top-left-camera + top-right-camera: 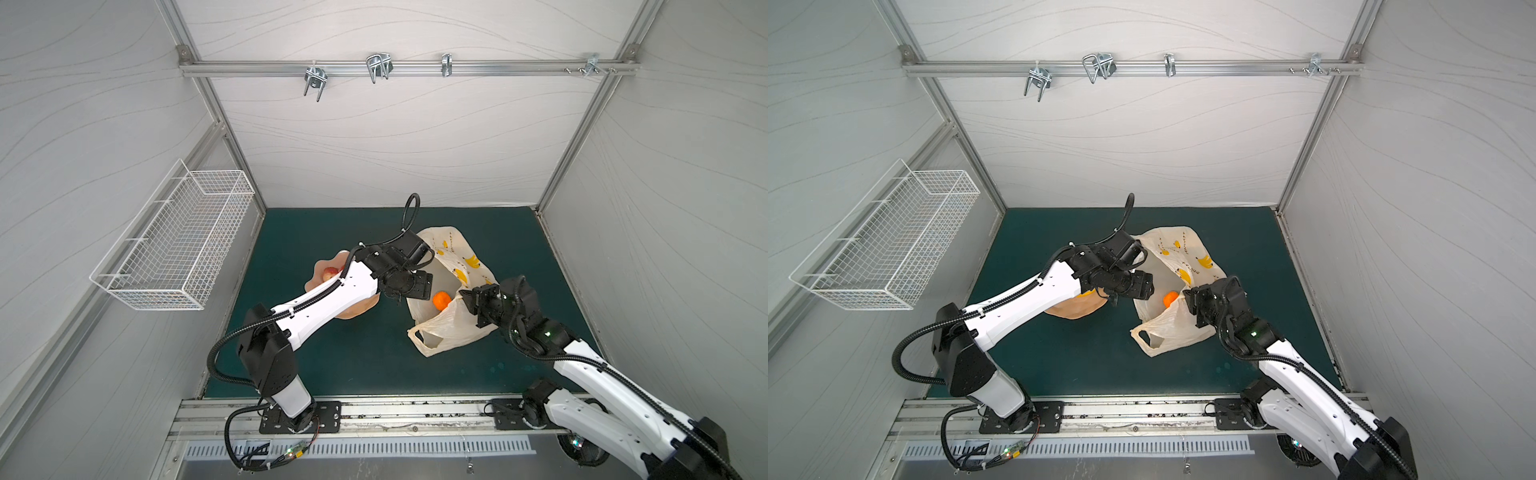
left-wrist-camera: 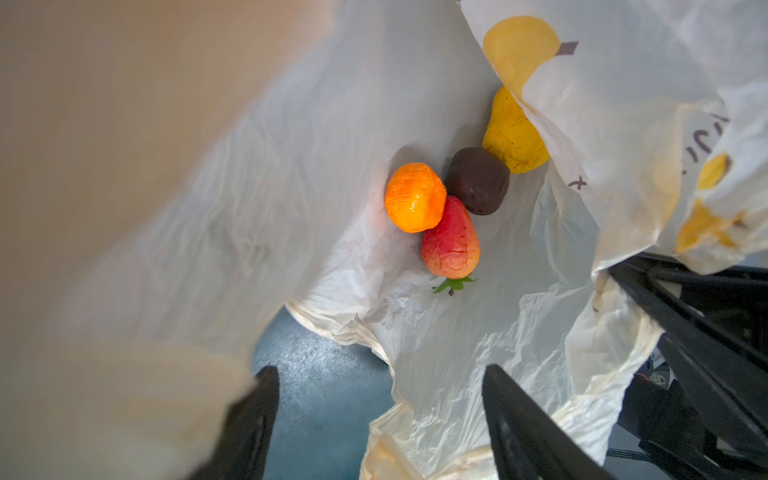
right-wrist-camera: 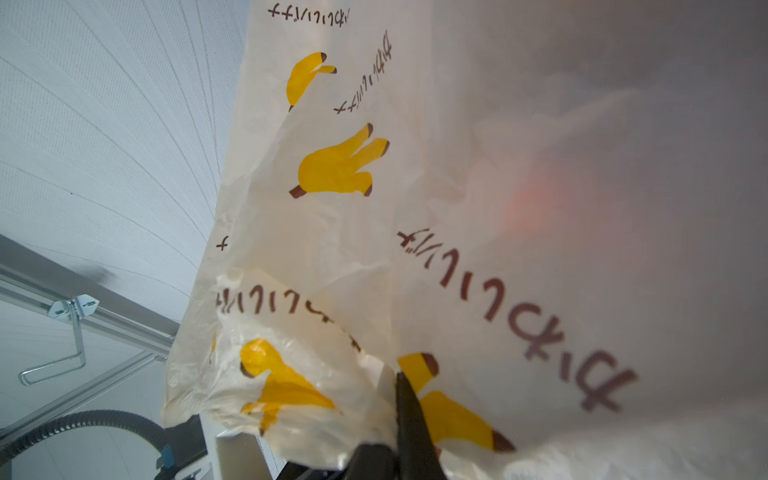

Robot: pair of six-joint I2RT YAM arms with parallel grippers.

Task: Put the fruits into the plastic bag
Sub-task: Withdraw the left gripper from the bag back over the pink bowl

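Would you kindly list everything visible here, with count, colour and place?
plastic bag: one, cream, on green mat
orange: one, orange, inside bag
strawberry: one, red, inside bag
dark purple piece: one, inside bag
yellow pear: one, inside bag
red apple: one, on dish
dish: one, peach-pink, under left arm
wire basket: one, white, left wall
hooks: four, silver, back rail
left gripper: one, black, open at bag mouth
right gripper: one, black, shut on bag rim

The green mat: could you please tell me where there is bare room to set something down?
Bare: the near strip of mat between plastic bag and front rail, and the far strip by the back wall. Crowded: the middle, with dish, bag, left gripper and right gripper.
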